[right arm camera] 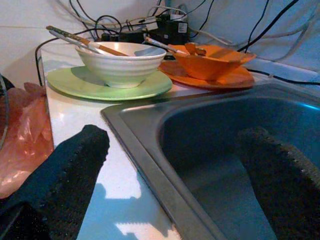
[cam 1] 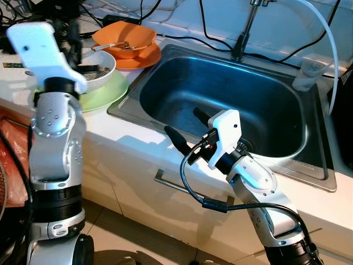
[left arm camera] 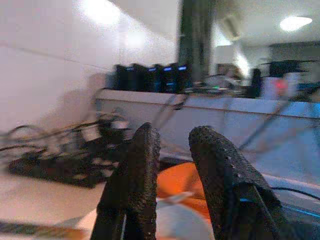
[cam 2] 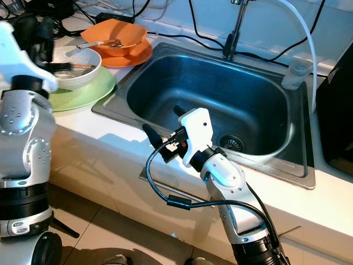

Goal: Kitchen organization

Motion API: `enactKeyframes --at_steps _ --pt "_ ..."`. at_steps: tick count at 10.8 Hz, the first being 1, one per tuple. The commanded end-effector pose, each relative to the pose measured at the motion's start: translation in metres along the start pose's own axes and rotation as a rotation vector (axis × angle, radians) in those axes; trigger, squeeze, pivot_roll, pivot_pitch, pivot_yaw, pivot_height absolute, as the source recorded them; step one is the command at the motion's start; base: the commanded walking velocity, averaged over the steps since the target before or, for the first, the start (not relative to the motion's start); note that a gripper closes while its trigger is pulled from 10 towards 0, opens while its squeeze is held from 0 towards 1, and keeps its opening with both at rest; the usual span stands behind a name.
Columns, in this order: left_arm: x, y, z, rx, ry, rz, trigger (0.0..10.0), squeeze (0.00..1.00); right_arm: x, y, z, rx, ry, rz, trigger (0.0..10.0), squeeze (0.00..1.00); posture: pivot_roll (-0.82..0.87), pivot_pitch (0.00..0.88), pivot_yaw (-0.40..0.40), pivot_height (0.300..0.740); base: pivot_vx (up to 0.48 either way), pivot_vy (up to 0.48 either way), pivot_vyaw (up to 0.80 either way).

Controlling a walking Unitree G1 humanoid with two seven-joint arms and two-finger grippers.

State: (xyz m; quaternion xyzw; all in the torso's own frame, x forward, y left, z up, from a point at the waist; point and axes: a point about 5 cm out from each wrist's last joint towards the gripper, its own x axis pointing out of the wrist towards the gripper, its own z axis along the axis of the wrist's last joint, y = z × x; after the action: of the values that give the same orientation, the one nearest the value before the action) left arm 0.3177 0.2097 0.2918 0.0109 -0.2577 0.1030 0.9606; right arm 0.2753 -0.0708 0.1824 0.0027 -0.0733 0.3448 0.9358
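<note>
A white bowl (cam 1: 103, 70) holding chopsticks (right arm camera: 75, 41) sits on a green plate (cam 1: 107, 93) on the counter left of the steel sink (cam 1: 165, 77). Behind it an orange bowl (cam 1: 126, 36) with a utensil rests on an orange plate (cam 1: 142, 58). My left gripper (left arm camera: 172, 134) is raised over the white bowl, its fingers a narrow gap apart with nothing between them. My right gripper (cam 1: 185, 122) hovers wide open over the sink's front left rim, pointing toward the dishes and holding nothing.
A faucet (cam 1: 245, 33) stands behind the sink, with a clear plastic cup (cam 1: 309, 74) and a white hose (cam 1: 332, 49) at its back right. Black cables (cam 1: 182, 30) run along the wall. A drawer handle (cam 1: 171, 185) lies below the counter edge, and a reddish plastic bag (cam 1: 11, 160) at far left.
</note>
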Motion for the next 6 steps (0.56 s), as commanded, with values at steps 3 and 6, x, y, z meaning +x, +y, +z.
enactKeyframes --at_steps 3,6 --pt "0.0 0.027 -0.012 0.031 0.061 0.145 10.0 1.0 0.0 0.001 0.0 -0.014 -0.003 -0.005 10.0 0.0 0.02 0.088 -0.053 0.74 0.0 0.0 0.0" --pt "0.001 0.052 -0.02 0.029 0.095 0.253 10.0 1.0 -0.002 0.002 0.0 -0.009 0.001 -0.003 10.0 0.0 0.02 0.096 -0.054 0.74 0.0 0.0 0.0"
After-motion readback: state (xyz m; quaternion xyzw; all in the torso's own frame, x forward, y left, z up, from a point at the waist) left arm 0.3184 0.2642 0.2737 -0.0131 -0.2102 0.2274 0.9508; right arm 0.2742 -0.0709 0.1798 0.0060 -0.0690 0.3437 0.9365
